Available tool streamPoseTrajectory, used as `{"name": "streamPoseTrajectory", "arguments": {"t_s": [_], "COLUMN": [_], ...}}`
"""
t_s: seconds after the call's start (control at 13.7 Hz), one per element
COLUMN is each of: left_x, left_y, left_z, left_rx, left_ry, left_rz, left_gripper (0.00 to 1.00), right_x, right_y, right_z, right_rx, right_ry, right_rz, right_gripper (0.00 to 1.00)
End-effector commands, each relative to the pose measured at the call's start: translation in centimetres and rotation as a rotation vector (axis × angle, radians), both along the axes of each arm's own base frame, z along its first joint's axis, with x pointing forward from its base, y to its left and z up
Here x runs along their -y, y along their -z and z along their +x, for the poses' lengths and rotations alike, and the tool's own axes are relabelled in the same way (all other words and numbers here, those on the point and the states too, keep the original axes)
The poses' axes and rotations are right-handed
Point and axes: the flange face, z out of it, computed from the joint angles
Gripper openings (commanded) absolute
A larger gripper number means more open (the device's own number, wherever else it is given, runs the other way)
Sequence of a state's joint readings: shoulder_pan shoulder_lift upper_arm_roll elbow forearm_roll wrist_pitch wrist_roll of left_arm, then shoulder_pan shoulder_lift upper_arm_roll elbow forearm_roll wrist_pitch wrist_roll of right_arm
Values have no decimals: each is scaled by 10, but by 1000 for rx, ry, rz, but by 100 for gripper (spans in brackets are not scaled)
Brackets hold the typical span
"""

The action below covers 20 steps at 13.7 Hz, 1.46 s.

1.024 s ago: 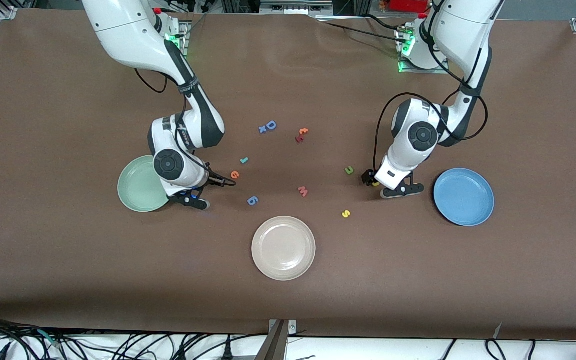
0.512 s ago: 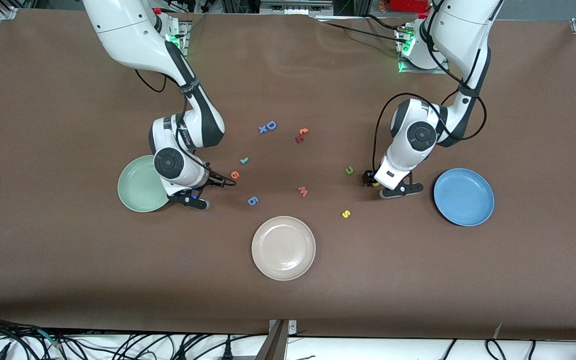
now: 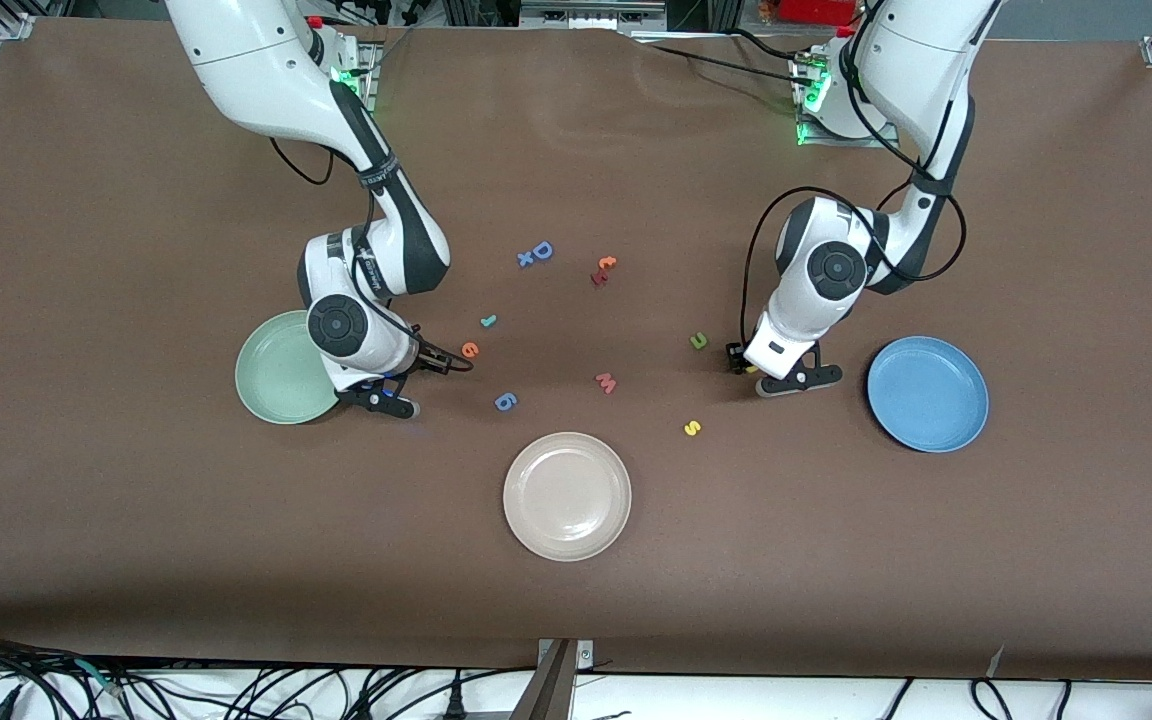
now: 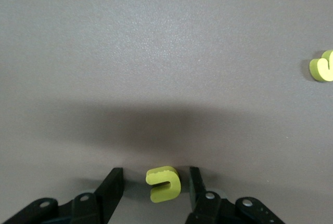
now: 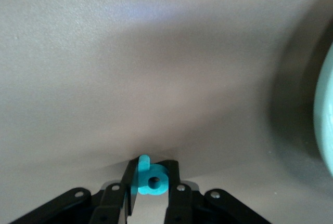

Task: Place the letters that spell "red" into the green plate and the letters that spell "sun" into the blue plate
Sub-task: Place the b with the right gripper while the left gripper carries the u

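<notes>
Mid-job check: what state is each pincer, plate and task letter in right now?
left pincer: open, fingers astride the yellow u.
yellow u: on the table, not yet gripped.
right pincer: shut on the teal d, beside the green plate.
teal d: clamped.
green plate: no letter on its visible part.
blue plate: no letter in it.
orange e, teal r, olive n, yellow s: loose on the table.

bare table [image 3: 836, 560], cream plate [image 3: 567, 496] mid-front
</notes>
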State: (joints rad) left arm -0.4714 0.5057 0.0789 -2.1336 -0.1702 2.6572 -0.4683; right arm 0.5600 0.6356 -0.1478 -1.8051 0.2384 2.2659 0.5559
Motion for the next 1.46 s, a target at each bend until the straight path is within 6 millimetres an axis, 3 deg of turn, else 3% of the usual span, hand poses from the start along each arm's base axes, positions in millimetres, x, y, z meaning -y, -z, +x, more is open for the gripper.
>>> {"name": "streamPoseTrajectory", "arguments": {"t_s": [0.0,0.15,0.37,0.51,0.66,0.73,0.88,1.1,1.24,1.32,1.39], "left_x": [11,13,12,12,12,12,9,4,-3,-10,-23], "left_y": [2,2,2,2,2,2,-1,-13,-24,-30,-38], "left_z": [-4,-5,-5,-6,-6,-5,-3,9,22,31,41], "left_rx": [5,3,3,2,2,3,8,26,11,3,-4], "left_ry": [-31,-48,-48,-48,-48,-48,-37,-45,-25,2,27], "left_rz": [-14,-14,-14,-13,-13,-14,-14,-15,-1,16,33], "left_gripper": [48,39,28,20,14,13,13,12,7,6,6], "right_x": [15,35,105,159,221,241,257,252,251,250,251], "right_y": [-42,-62,-89,-87,-72,-61,-43,-25,-24,-23,-20], "right_z": [6,17,39,50,57,60,61,61,59,59,58], "right_rx": [-29,-62,-121,-121,-127,-125,-121,-114,-115,-117,-123], "right_ry": [8,-18,-115,-174,-220,-228,-235,-226,-218,-219,-217], "right_rz": [9,0,-8,-7,21,24,17,31,41,41,40], "right_gripper": [0,0,0,0,0,0,0,2,3,9,26]}}
